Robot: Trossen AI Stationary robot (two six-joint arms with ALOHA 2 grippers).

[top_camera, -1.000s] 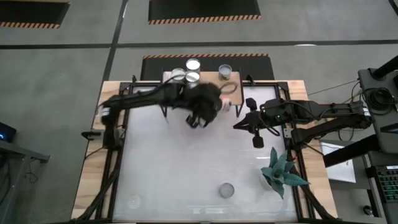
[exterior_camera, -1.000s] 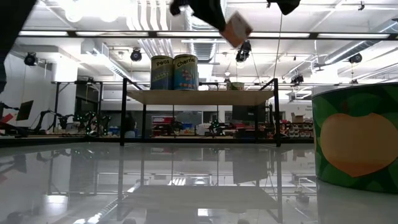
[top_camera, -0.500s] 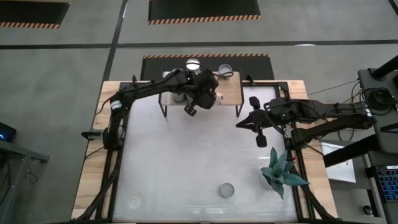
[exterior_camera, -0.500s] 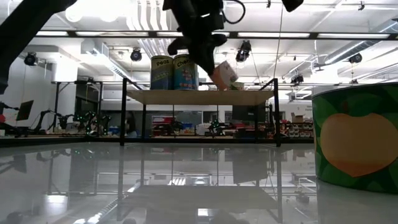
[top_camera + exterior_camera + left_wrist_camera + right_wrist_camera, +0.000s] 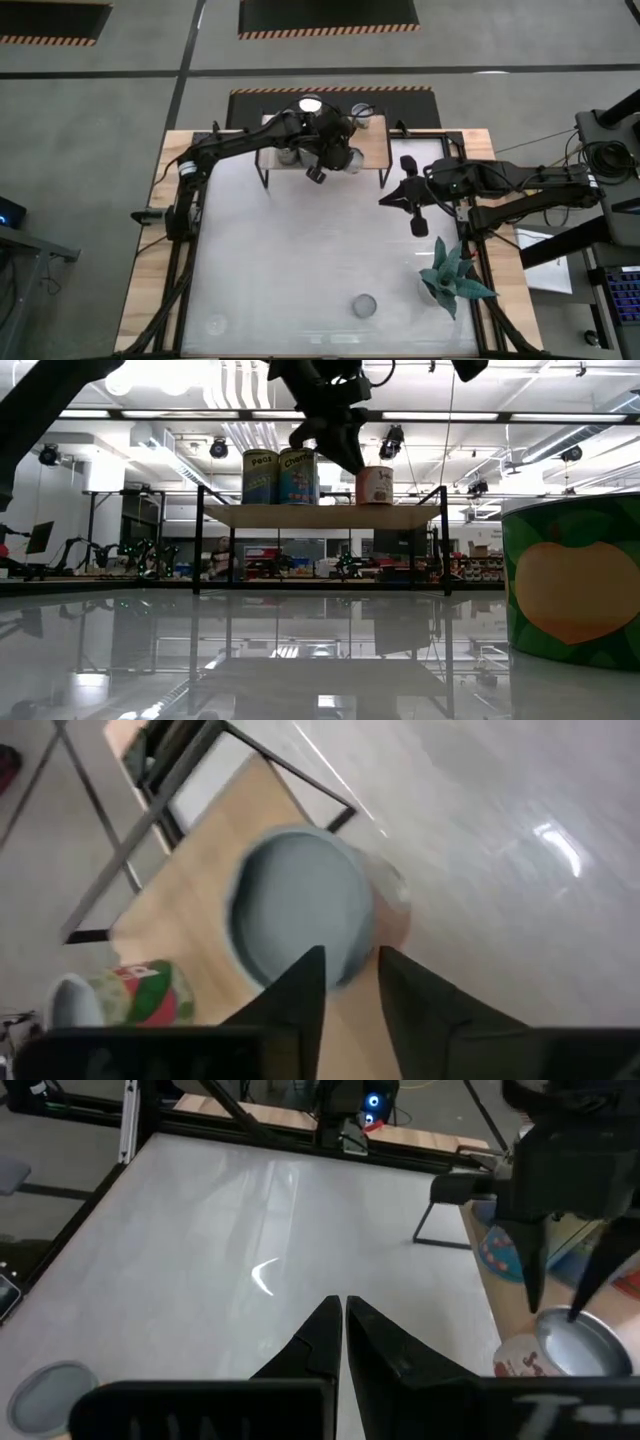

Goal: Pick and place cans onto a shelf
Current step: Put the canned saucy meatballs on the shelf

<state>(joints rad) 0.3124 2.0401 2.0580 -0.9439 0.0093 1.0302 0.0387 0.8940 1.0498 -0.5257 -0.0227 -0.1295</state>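
My left gripper [image 5: 330, 160] reaches over the light-wood shelf [image 5: 376, 150] at the table's far edge. It is open, and its fingertips [image 5: 350, 960] stand just above and beside a pale can with a grey top [image 5: 300, 910]. That can stands upright on its base on the shelf board [image 5: 375, 485]. Two taller cans [image 5: 280, 476] stand to its left, and a red-and-green can [image 5: 140, 995] is nearby. One more can [image 5: 364, 305] stands on the table near the front edge. My right gripper [image 5: 343, 1305] is shut and empty, and waits above the table's right side [image 5: 383, 200].
A green potted plant [image 5: 455, 275] stands at the table's right front. A large green can with an orange fruit label [image 5: 575, 590] stands close to the low camera. The shelf's black legs [image 5: 196, 540] stand on the white tabletop, and there is bare tabletop between shelf and front can.
My left gripper has gone toward the table's far edge and down onto the shelf with the pale can. The can was tilted in the gripper above the shelf. It now stands upright on the board, apart from the fingers.
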